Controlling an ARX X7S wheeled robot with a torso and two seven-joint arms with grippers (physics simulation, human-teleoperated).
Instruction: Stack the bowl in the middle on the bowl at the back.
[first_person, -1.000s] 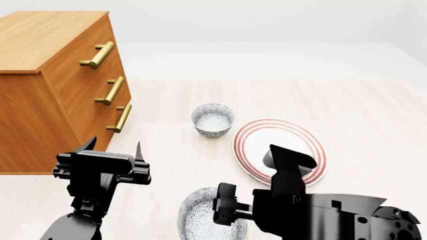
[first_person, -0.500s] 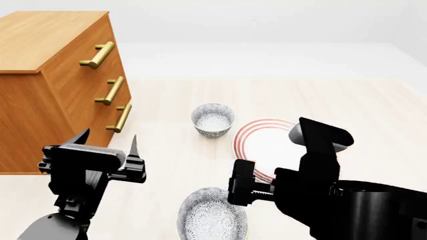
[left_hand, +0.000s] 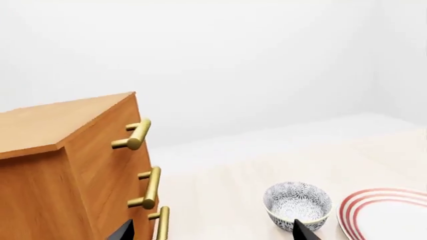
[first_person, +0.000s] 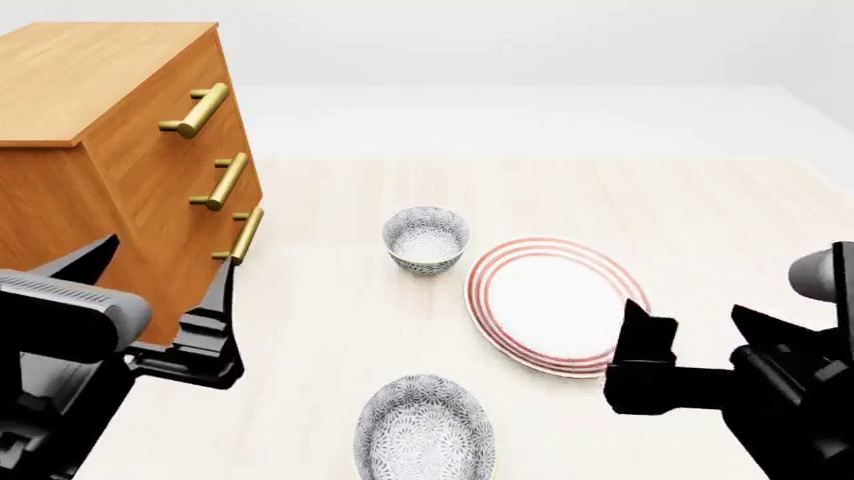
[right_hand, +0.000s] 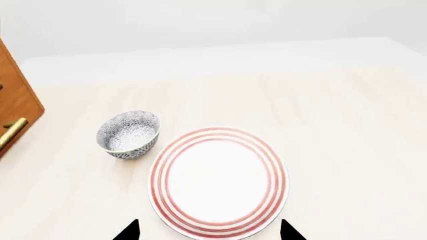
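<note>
Two speckled white bowls show in the head view. The farther one, the bowl at the back (first_person: 427, 239), stands upright left of a red-ringed plate; both wrist views catch it too (left_hand: 297, 205) (right_hand: 128, 134). The nearer one, which I take for the bowl in the middle (first_person: 424, 439), sits at the view's lower edge. My left gripper (first_person: 158, 285) (left_hand: 213, 235) hangs open at the lower left beside the dresser, holding nothing. My right gripper (first_person: 707, 338) (right_hand: 208, 232) is open and empty at the lower right, over the plate's near edge.
A wooden dresser (first_person: 107, 170) with brass handles (first_person: 220, 180) stands at the left, close to my left gripper. The flat red-ringed plate (first_person: 558, 304) lies right of the back bowl. Pale floor stretches behind and to the right.
Both arms have drawn back toward the view's lower corners. The right gripper left its place over the plate, and the left one slid toward the dresser. The bowls have not moved.
</note>
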